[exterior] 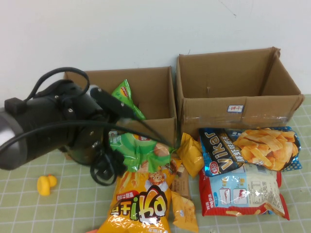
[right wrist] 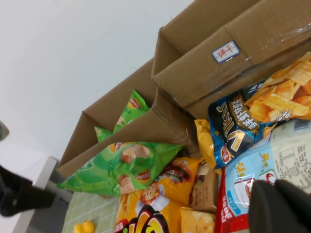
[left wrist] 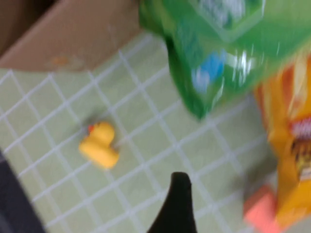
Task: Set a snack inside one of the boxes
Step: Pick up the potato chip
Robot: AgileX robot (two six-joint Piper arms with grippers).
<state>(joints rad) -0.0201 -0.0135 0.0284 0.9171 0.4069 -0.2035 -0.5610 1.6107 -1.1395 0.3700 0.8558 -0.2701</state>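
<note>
Two open cardboard boxes stand at the back: the left box (exterior: 163,124) and the right box (exterior: 209,112). A green chip bag (exterior: 127,97) stands inside the left box. A second green bag (exterior: 138,150) leans on that box's front, over an orange bag (exterior: 143,204). My left gripper (exterior: 108,162) hangs just left of the second green bag. In the left wrist view this gripper (left wrist: 245,194) shows one black finger (left wrist: 180,199) and a wide empty gap over the mat. My right gripper (right wrist: 282,191) is shut and empty above a white-and-red snack bag (right wrist: 272,155); it is out of the high view.
A blue Vikar chip bag (exterior: 250,150) and the white-and-red bag (exterior: 243,189) lie before the right box. Small yellow and brown packs (exterior: 184,184) lie between the piles. A yellow toy duck (exterior: 46,184) sits on the green mat at the left. A pink object (left wrist: 260,213) lies beside the orange bag.
</note>
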